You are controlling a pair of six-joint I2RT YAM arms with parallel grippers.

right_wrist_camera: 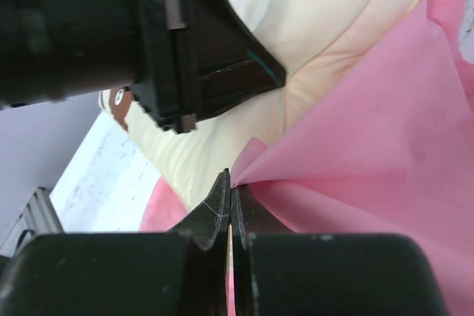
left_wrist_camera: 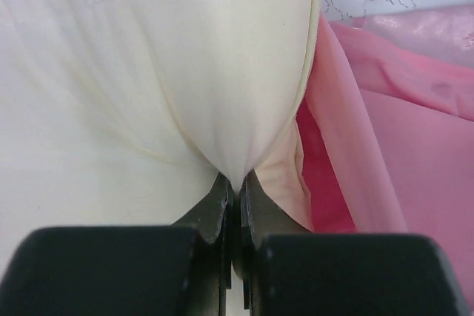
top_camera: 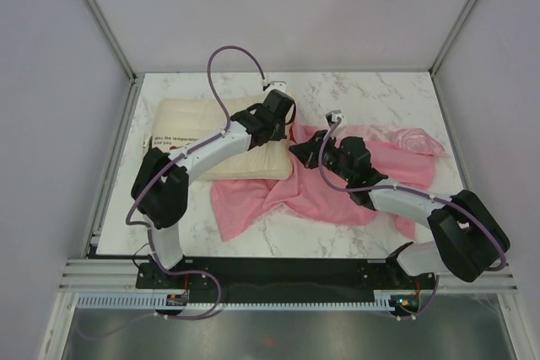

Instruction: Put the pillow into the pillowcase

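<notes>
**q:** where's the pillow (top_camera: pixel 211 137) sitting, and what's held by the claws?

**a:** the pillow is laid flat on the far left part of the marble table (top_camera: pixel 363 90), with its line of dark text (top_camera: pixel 173 138) turned toward the left edge. the pillowcase (top_camera: pixel 354 196) is spread out crumpled over the middle and right of the table. its left side is bunched right against the pillow's right edge. some pink is also seen running out from the pillow's near right corner.

**q:** so nothing's tucked in?

**a:** from above, the pillow is seen lying outside the pink fabric. whether the very corner is inside the opening can't be told. the left claw (left_wrist_camera: pixel 235 183) is closed tight, and a pinch of the pillow's cream cover is caught between its fingers, drawn into a little peak at the right edge. the right claw (right_wrist_camera: pixel 230 181) is closed as well, with a fold of the pillowcase nipped between its tips, just beside the pillow.

**q:** how near are the two claws?

**a:** very near, though no contact is seen. in the right wrist view the black body of the left claw is seen just above the pinched pink fold, and the bear face (right_wrist_camera: pixel 117 105) is partly hidden behind it.
</notes>
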